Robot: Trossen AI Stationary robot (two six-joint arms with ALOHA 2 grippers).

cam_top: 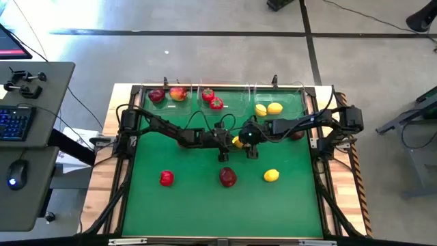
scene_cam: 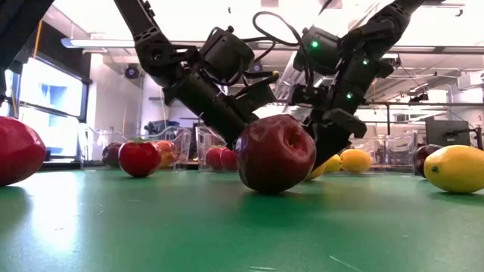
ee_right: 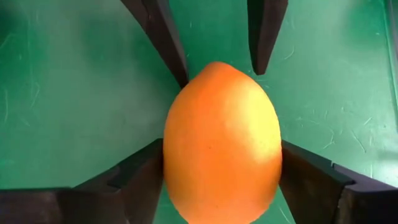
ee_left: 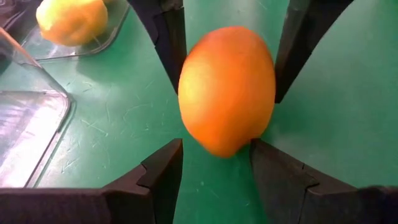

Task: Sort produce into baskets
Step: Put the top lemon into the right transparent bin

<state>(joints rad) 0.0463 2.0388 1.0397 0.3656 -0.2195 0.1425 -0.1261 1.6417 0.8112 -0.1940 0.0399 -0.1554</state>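
Note:
A yellow-orange lemon (cam_top: 237, 141) sits mid-mat between both grippers. My left gripper (cam_top: 231, 141) reaches in from the table's left and is shut on it. My right gripper (cam_top: 245, 139) comes from the right and is closing on it. Three clear baskets stand along the far edge. One holds apples (cam_top: 167, 94), one holds red green-topped fruits (cam_top: 212, 100), and one holds lemons (cam_top: 268, 108). On the mat rest a red fruit (cam_top: 166, 178), a dark red apple (cam_top: 227, 177), another lemon (cam_top: 271, 175) and a dark apple (cam_top: 297, 134). My left gripper pinches the lemon's narrow end (ee_left: 239, 144) between its two fingers, slanting down from the table's left. Whether the lemon rests on the mat I cannot tell. My right gripper has its two fingers (ee_right: 146, 165) around the lemon's wide middle (ee_right: 177, 155), one on each side. It comes steeply from above and from the table's right.
The green mat (cam_top: 205, 205) has free room along its near half around the three loose fruits. The dark red apple (scene_cam: 276, 153) lies just in front of the two grippers. Wooden table edges and cables frame the mat.

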